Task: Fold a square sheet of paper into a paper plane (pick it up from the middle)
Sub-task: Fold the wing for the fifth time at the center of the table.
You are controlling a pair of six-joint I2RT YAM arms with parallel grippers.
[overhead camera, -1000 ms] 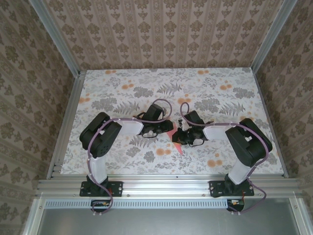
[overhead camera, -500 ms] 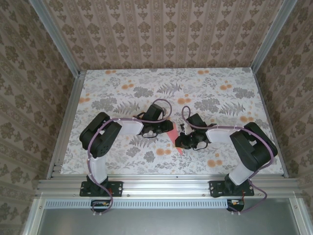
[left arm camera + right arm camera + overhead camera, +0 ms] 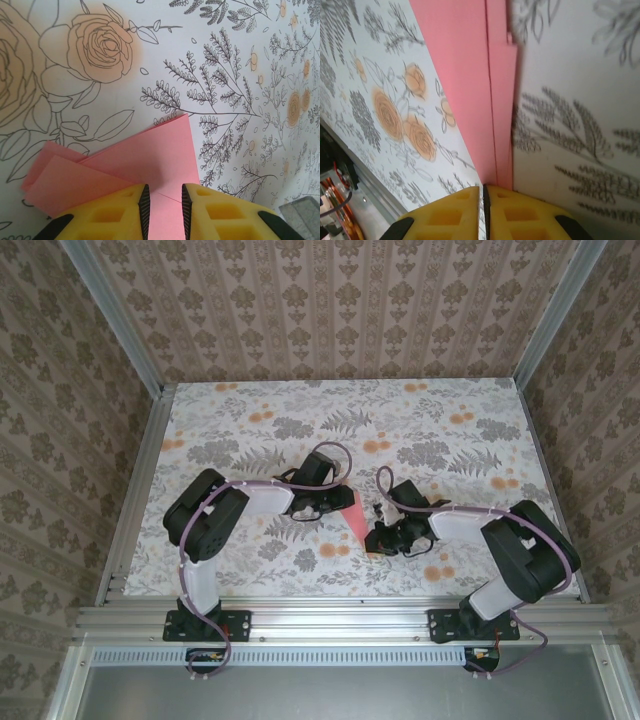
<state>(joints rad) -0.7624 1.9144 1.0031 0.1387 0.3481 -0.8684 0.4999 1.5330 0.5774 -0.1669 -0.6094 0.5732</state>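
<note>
The salmon-pink paper, folded into a narrow pointed paper plane (image 3: pixel 357 520), lies on the flowered table between my two grippers. In the left wrist view its wide layered end (image 3: pixel 150 160) spreads flat under my left gripper (image 3: pixel 165 200), whose jaws stand a little apart over it, showing a creased face. My left gripper (image 3: pixel 338 504) sits at the plane's far end. In the right wrist view the plane (image 3: pixel 465 75) narrows toward my right gripper (image 3: pixel 483 192), which is shut at its tip. From above, my right gripper (image 3: pixel 382 538) covers that near tip.
The table (image 3: pixel 300 420) is covered with a grey fern and orange flower print. An aluminium rail (image 3: pixel 340 615) runs along its near edge and upright frame posts stand at the back corners. Patterned walls close in on three sides.
My right gripper has slid along the paper toward the near edge and slightly right, uncovering more of the pink strip. The left arm has stayed still.
</note>
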